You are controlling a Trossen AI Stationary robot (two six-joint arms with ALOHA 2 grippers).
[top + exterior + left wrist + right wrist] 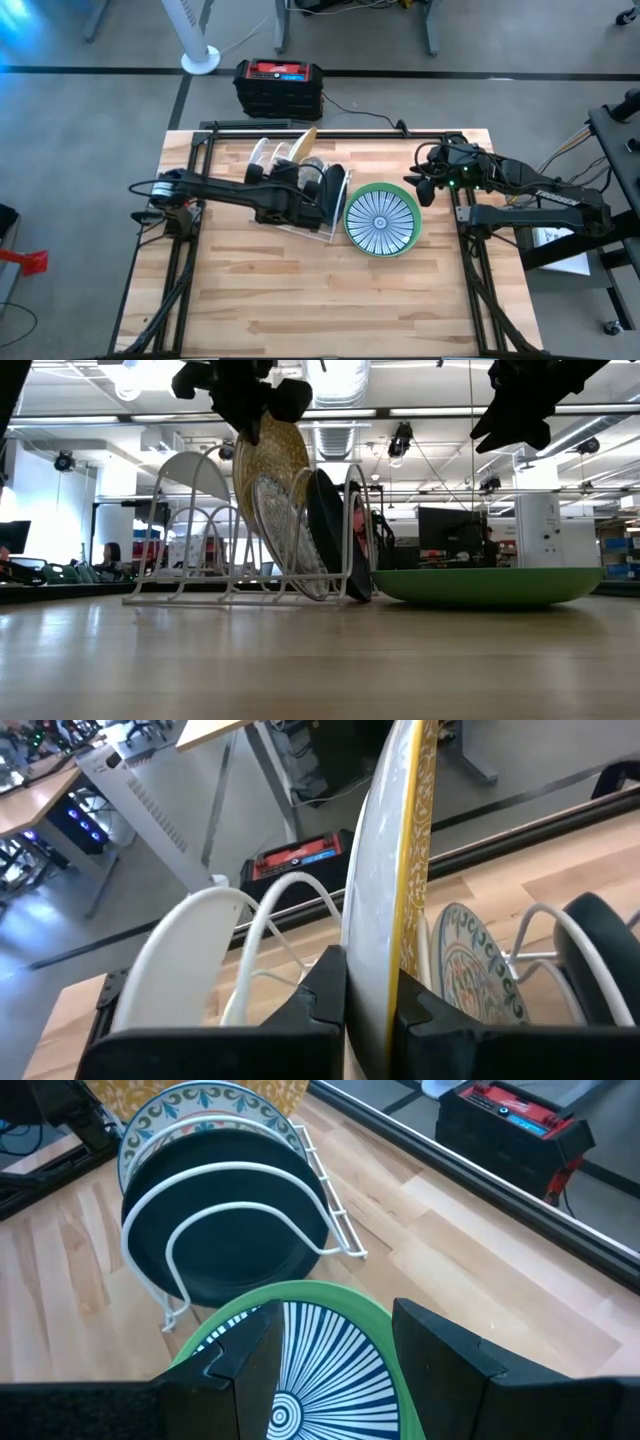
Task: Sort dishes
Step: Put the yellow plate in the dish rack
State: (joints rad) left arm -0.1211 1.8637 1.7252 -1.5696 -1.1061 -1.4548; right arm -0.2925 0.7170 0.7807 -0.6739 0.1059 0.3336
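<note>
Your tabletop point(300, 290) held five plates: three in the rack point(262, 160), yellow plate point(400, 870) clenched by left fingers point(320, 1005); green plate point(383, 221) flat, front clear, right fingers point(440, 1350) released.

The near half of the surface point(320, 310) lies bare — farther back, the wire rack point(300, 190) and green-rimmed plate point(383, 220) block mid-surface.

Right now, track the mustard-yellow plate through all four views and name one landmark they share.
High view: the mustard-yellow plate shows edge-on over the rack, top centre.
Low view: upper left of centre, under the left gripper.
Left wrist view: tall, edge-on, centre, clamped between that gripper's fingers.
Right wrist view: only a corner at the top left.
Shared landmark: the white wire rack.
</note>
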